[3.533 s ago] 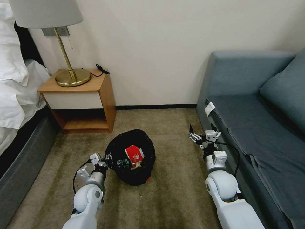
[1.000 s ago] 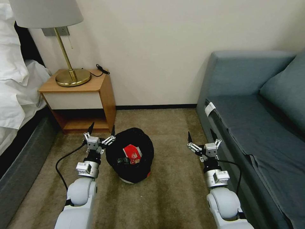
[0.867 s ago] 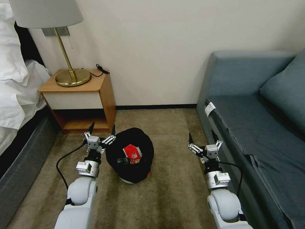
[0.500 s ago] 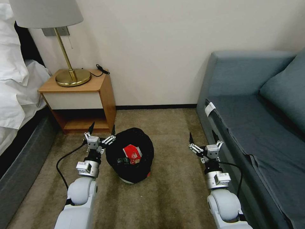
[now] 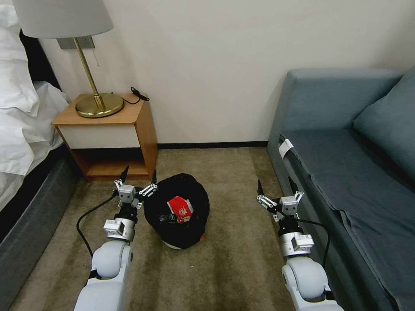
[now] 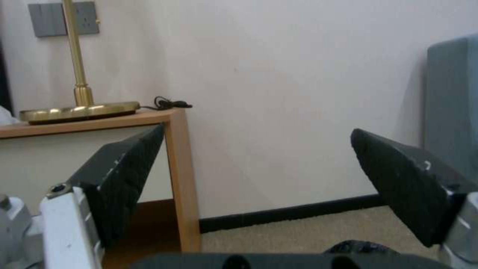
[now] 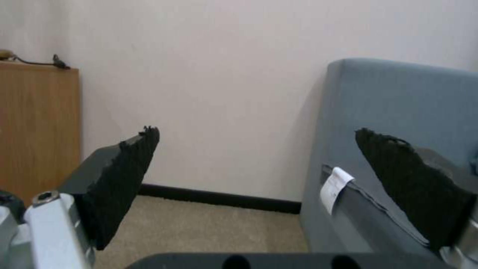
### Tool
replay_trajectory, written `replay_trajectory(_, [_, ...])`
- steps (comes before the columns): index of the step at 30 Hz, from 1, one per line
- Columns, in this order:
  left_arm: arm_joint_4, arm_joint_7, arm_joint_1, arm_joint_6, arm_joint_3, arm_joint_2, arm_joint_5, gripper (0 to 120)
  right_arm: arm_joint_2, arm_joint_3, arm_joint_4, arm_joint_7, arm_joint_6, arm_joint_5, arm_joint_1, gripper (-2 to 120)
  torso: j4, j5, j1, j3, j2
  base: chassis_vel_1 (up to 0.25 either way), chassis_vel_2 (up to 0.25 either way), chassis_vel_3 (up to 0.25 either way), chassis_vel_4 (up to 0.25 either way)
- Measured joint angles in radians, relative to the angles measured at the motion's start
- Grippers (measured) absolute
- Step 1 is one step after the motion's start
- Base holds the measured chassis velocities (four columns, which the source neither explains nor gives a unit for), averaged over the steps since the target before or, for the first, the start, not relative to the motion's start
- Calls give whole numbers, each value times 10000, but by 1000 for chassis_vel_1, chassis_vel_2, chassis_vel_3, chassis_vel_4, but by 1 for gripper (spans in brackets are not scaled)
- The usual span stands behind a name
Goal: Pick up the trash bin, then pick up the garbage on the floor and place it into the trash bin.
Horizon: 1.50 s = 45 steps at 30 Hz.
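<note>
Trash bin [image 5: 177, 211] beside left gripper [image 5: 138, 175], jaws apart

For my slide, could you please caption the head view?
Open left gripper and right gripper flank the filled trash bin.

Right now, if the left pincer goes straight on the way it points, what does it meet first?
Probably the wall, straight ahead of the open left pincer; depth is unclear. The trash bin stays beside it.
</note>
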Motion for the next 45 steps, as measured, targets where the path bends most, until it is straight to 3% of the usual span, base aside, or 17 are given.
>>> replay_trajectory(45, [-2,-4,1,10,-1,-1,-2,100,-2,-3,-1,6,-10,6,3,100,0,0,0,0,0,33,-32,-35,35])
